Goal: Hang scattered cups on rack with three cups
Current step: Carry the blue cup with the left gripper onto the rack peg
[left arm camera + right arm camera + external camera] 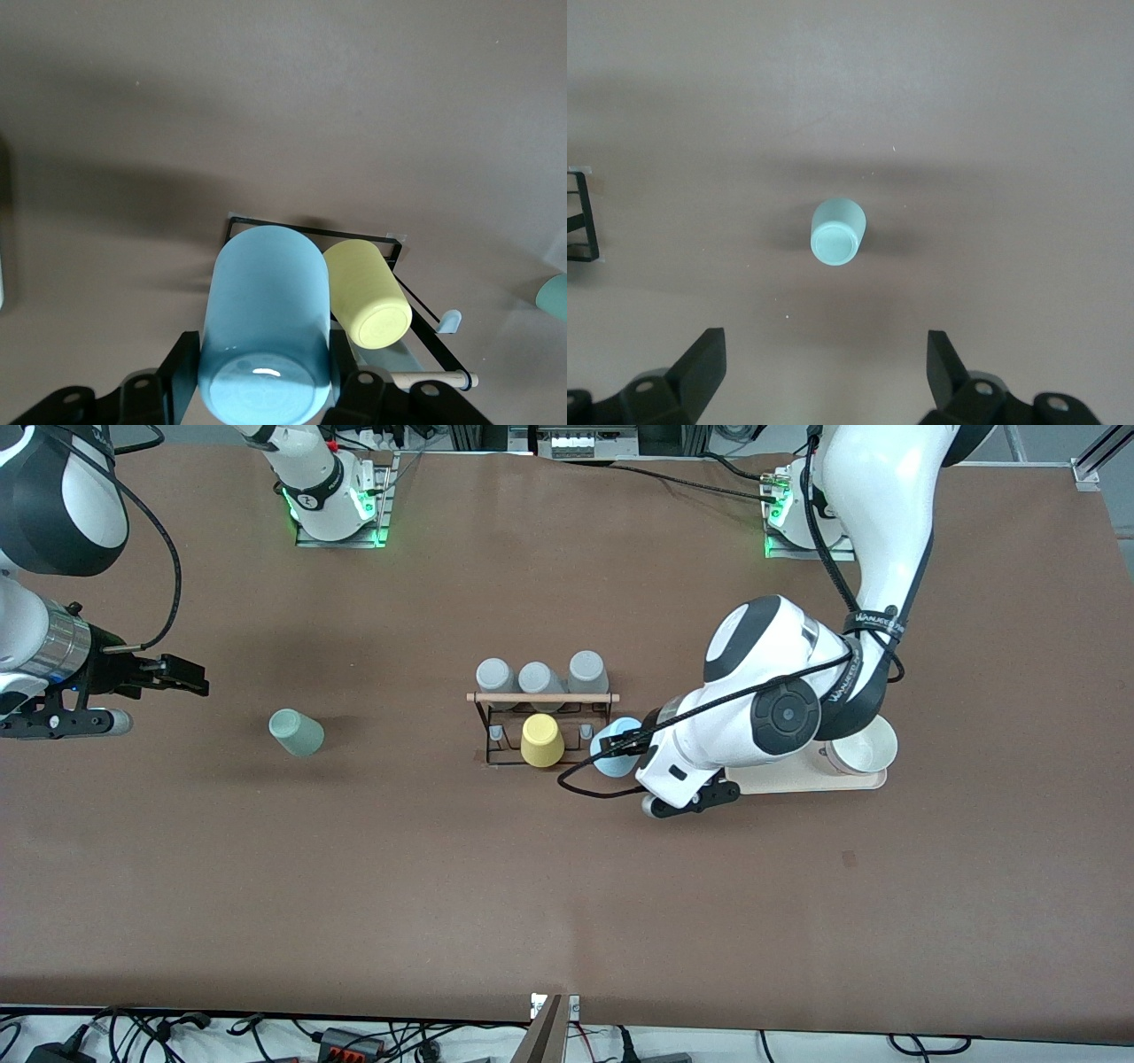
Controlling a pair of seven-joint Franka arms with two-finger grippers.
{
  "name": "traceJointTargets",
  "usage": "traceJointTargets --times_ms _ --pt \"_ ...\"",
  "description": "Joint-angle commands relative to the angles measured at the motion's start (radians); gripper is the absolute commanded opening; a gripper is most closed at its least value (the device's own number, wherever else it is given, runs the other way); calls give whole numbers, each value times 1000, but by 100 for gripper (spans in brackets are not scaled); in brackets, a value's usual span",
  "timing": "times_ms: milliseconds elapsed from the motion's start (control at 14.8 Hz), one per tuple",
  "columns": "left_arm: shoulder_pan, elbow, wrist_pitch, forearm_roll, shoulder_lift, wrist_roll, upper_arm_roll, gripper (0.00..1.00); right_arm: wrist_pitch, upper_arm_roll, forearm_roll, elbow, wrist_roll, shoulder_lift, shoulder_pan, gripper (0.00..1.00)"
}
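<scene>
The black wire rack with a wooden dowel [542, 698] stands mid-table. Three grey cups [538, 679] hang along its side farther from the front camera, and a yellow cup [541, 740] on the nearer side. My left gripper [623, 742] is shut on the light blue cup [609, 762], held beside the yellow cup at the rack's end toward the left arm. In the left wrist view the blue cup [266, 328] fills my left gripper [266, 381], next to the yellow cup [368, 297]. The mint green cup [297, 732] sits alone on the table. My right gripper [177, 677] is open above the table near it; its wrist view shows the gripper [828, 372] and the cup [837, 232].
A cream tray [797, 781] with a white bowl [864, 748] lies under the left arm's elbow, toward the left arm's end. The rack's frame [310, 232] and dowel end [434, 381] show below the blue cup. The rack's edge [585, 217] shows in the right wrist view.
</scene>
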Motion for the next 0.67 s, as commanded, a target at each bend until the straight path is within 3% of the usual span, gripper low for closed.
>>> traceJointTargets --times_ms 0,606 --pt "-17 39 -19 -16 22 -19 11 1 -15 1 -7 -2 1 0 20 100" --pt "-46 42 -16 -20 75 -8 7 1 -15 -1 -7 -4 13 14 41 100"
